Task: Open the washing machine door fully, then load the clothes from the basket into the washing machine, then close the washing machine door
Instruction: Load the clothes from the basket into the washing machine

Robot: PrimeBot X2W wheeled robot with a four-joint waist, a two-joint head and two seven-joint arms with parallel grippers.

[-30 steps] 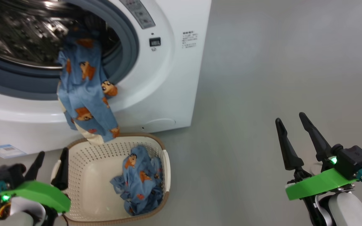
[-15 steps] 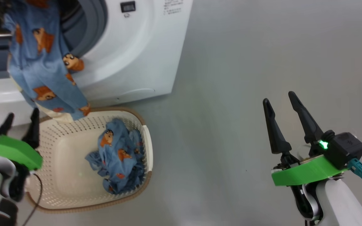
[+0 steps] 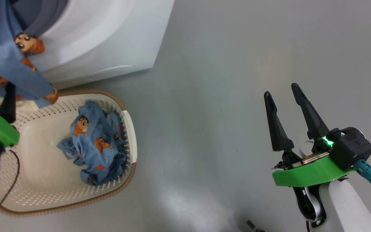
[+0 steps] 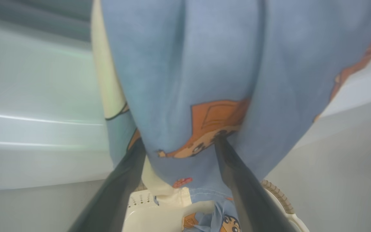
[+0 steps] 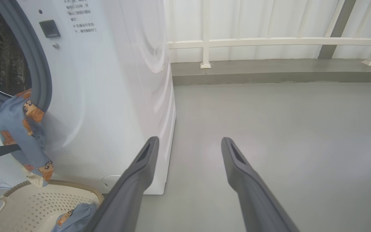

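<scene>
1. Clothes (image 3: 90,151) of light blue fabric, printed with orange-brown and black cartoon figures, lay in two places.
2. A hanging garment (image 3: 2,64) trailed out of the mouth of the washing machine (image 3: 101,42), over the grey gasket (image 5: 40,80) and down the white front. Its cream-lined lower end reached the far rim of the basket (image 3: 130,135).
3. A crumpled garment (image 5: 72,219) sat bunched inside the basket, against the wall on the robot's right side. The rest of the smooth bottom lay bare.
4. The left gripper (image 4: 179,141) was raised at the hanging garment with its two dark fingers spread wide. The fabric hung between and above them, unclamped. Whether a fingertip touched the cloth could not be told.
5. The right gripper (image 3: 280,90) hung well apart from machine and basket, over the grey floor (image 3: 221,80), fingers spread and holding nothing.
6. The basket stood on the floor just before the machine's lower front, its brown rim near the white panel.
7. To the right of the machine's corner the floor ran open as far as a low grey kerb and a white railing (image 5: 269,42).
</scene>
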